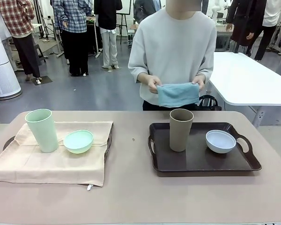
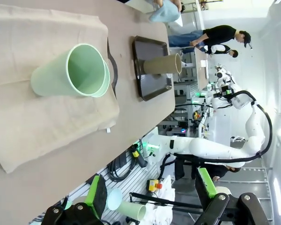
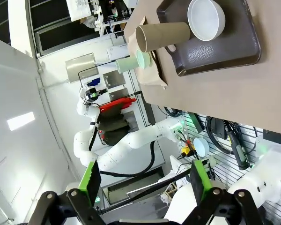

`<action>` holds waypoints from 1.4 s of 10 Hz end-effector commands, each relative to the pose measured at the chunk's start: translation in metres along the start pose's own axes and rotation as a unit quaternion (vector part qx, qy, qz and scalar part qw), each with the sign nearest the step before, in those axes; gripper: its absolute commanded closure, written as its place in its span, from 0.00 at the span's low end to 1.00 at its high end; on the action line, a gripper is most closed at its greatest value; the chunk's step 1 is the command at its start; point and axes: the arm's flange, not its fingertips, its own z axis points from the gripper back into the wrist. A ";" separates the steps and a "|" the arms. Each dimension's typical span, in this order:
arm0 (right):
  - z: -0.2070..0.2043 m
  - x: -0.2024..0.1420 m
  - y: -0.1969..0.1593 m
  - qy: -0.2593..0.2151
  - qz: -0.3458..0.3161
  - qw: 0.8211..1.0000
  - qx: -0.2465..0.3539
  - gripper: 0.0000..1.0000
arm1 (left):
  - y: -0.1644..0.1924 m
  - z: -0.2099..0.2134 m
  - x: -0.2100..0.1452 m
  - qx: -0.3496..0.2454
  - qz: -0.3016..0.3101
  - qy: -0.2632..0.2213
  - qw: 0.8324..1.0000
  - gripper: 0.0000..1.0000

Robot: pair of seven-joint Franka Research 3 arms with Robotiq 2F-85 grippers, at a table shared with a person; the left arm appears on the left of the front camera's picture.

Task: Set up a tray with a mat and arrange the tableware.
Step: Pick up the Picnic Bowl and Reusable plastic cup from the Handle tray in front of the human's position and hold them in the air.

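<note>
Bright, even light; soft shadows

Robotics lab: white robot arm (image 2: pixel 210 149), cable-hung rack (image 2: pixel 131 180), white worktable (image 1: pixel 248 79), standing onlookers (image 1: pixel 75 33).

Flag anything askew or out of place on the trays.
The beige mat sits crooked on the left tray, spilling over its front edge onto the table. The right tray has no mat yet.

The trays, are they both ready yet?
One looks done: the left tray has its beige mat with the pale green cup and pale green bowl on top. In hand: the person holds a folded blue cloth. Still to do: the right tray is bare under the brown cup and white bowl, so it likely needs that cloth.
</note>
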 end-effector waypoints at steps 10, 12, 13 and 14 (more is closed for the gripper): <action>0.002 0.002 0.002 -0.001 0.002 1.000 0.000 0.00 | -0.002 0.000 0.000 -0.002 0.002 -0.004 1.000 0.00; -0.011 0.003 0.010 -0.009 -0.003 0.999 -0.039 0.00 | -0.018 -0.014 0.014 0.053 -0.054 -0.024 0.997 0.00; -0.029 0.011 0.029 -0.006 0.000 0.995 -0.102 0.00 | -0.046 -0.044 0.035 0.106 -0.089 -0.038 0.990 0.00; -0.040 0.022 0.041 0.010 -0.014 0.993 -0.119 0.00 | -0.067 -0.065 0.052 0.150 -0.125 -0.037 0.980 0.00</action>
